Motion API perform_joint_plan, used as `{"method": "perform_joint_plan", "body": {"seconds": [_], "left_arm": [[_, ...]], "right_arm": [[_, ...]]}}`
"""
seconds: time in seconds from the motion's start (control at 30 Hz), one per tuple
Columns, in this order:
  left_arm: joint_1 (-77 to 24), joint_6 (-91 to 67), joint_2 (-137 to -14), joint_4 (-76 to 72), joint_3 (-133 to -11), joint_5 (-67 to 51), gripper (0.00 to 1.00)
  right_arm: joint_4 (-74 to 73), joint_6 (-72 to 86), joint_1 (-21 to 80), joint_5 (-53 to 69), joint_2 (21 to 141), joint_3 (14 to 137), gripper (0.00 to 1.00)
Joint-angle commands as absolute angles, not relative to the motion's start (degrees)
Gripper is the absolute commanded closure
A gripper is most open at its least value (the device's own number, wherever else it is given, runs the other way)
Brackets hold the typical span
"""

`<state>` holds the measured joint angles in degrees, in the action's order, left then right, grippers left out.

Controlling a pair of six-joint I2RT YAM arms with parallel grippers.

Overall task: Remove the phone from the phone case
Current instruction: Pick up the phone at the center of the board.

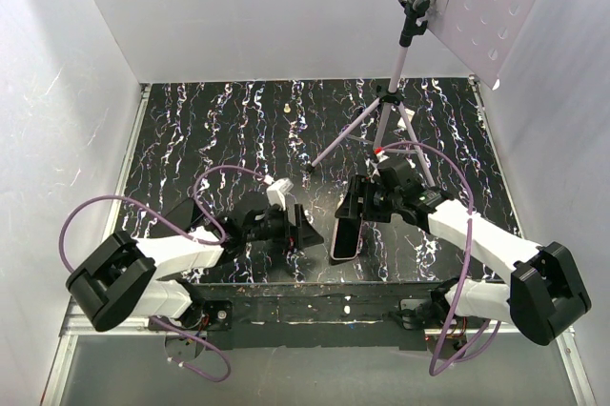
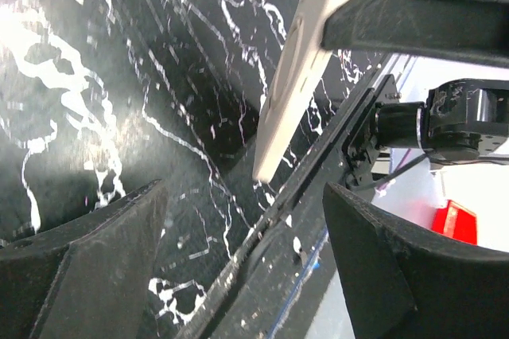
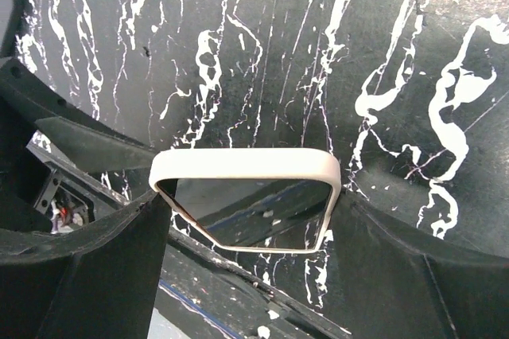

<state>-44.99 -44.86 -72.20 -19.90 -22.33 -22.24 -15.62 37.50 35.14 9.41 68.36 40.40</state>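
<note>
Right tool (image 3: 248, 200): clenched across the phone case (image 3: 238, 162), with the phone (image 3: 262, 224) seated inside and held at a tilt over the table (image 1: 219, 130) near its front. Left tool (image 2: 245, 196): I see it released, with nothing between its fingers, just beside the case.

Seen from above at my remote station, the left arm (image 1: 181, 253) lies low, reaching toward 3 o'clock, the left gripper (image 2: 245, 196) with jaws spread wide and nothing between them. The right arm (image 1: 477, 234) stretches toward 10 o'clock, the right gripper (image 3: 250, 204) with jaws pressed against both sides of the phone case (image 3: 238, 165).
</note>
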Motion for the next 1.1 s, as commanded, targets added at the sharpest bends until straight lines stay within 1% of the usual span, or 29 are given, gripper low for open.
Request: {"method": "perform_joint_plan", "body": {"seconds": [0.0,0.07,0.23,0.33,0.4,0.43,0.5,0.6,0.63,0.67,0.73,0.83,0.9,0.97,1.07], "left_arm": [[-46.6,-36.5,-74.9,-26.0,-26.0,-20.7,0.21],[-47.2,-33.8,-76.1,-26.6,-26.5,-19.9,0.22],[-48.4,-28.4,-79.1,-34.5,-25.3,-20.2,0.22],[-49.0,-29.2,-82.7,-38.0,-26.2,-20.8,0.25],[-49.9,-29.8,-85.9,-40.9,-27.3,-22.1,0.30],[-50.1,-30.3,-87.2,-41.5,-28.6,-23.3,0.35],[-50.6,-31.7,-89.0,-40.5,-30.8,-24.3,0.53],[-50.6,-34.8,-87.8,-39.7,-31.5,-22.2,0.87],[-50.6,-35.3,-86.4,-39.7,-30.7,-21.4,0.97],[-50.6,-35.9,-84.5,-38.7,-30.2,-20.7,1.00],[-50.6,-36.6,-80.4,-33.0,-30.4,-18.6,1.00],[-50.5,-36.7,-74.7,-25.9,-30.8,-18.8,1.00],[-50.3,-37.4,-71.0,-20.2,-31.8,-18.7,1.00],[-49.1,-39.1,-66.6,-16.4,-32.3,-19.0,1.00],[-45.6,-46.4,-61.4,-17.6,-32.1,-22.9,1.00]], "right_arm": [[-10.6,40.3,34.5,14.3,67.2,41.5,0.99],[-10.8,40.7,34.5,15.5,67.1,41.7,0.99],[-11.6,41.5,34.5,17.0,64.9,41.5,0.99],[-10.6,43.0,34.5,19.2,63.4,40.3,0.99],[-9.0,44.3,34.5,20.6,62.3,39.0,0.99],[-8.3,45.2,34.5,21.0,61.9,38.5,0.99],[-7.9,45.9,34.5,21.8,61.6,38.1,0.99],[-9.7,46.0,34.5,22.5,61.4,39.3,0.99],[-11.9,45.4,34.5,21.6,61.1,40.4,0.94],[-15.9,44.0,34.5,19.4,60.6,41.6,0.79],[-21.7,41.8,34.5,14.5,58.5,43.4,0.61],[-26.0,38.9,34.2,9.9,52.2,44.0,0.40],[-28.7,37.5,34.1,7.0,48.1,44.7,0.34],[-30.4,35.7,34.0,6.1,44.3,44.7,0.32],[-27.6,34.3,34.0,12.5,39.9,42.1,0.32]]}}
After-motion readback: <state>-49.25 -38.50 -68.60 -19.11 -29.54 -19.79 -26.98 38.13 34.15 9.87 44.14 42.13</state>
